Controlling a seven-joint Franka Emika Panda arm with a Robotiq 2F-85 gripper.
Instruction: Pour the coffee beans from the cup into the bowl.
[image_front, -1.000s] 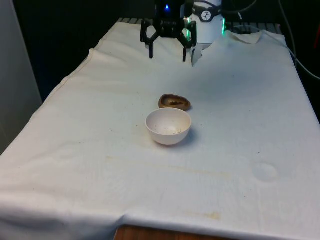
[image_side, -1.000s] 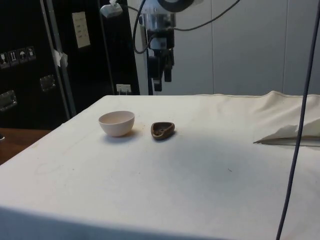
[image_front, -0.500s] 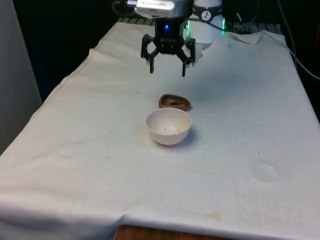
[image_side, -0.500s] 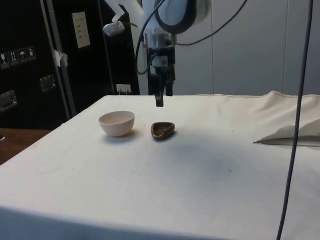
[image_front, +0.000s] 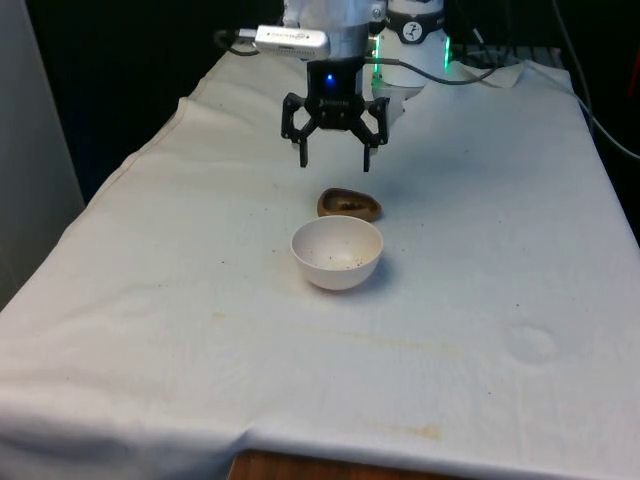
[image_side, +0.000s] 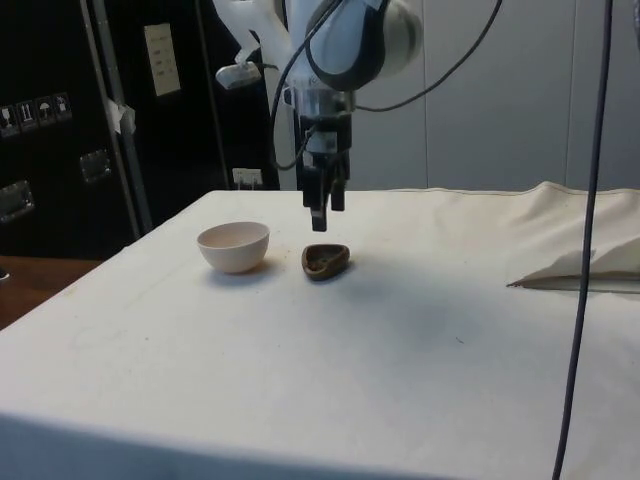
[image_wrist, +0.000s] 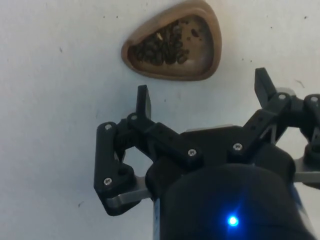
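Note:
A small brown cup (image_front: 349, 204) with a rounded, teardrop rim sits on the cloth and holds dark coffee beans (image_wrist: 165, 45). Just in front of it stands a white bowl (image_front: 337, 252) with a few dark specks inside. In the side view the cup (image_side: 326, 260) lies right of the bowl (image_side: 234, 246). My gripper (image_front: 335, 155) hangs open in the air above and slightly behind the cup, fingers pointing down, nothing between them. The side view has the gripper (image_side: 325, 210) a short way above the cup. In the wrist view the gripper (image_wrist: 204, 95) stands short of the cup (image_wrist: 172, 42).
A white cloth (image_front: 480, 300) covers the table, with rumpled folds (image_front: 500, 75) at the far end near the robot's base. A dark cable (image_side: 590, 240) hangs down at the side view's right. Broad bare cloth lies around the bowl and cup.
The gripper has come straight down toward the cup, staying open. Cup and bowl have not moved.

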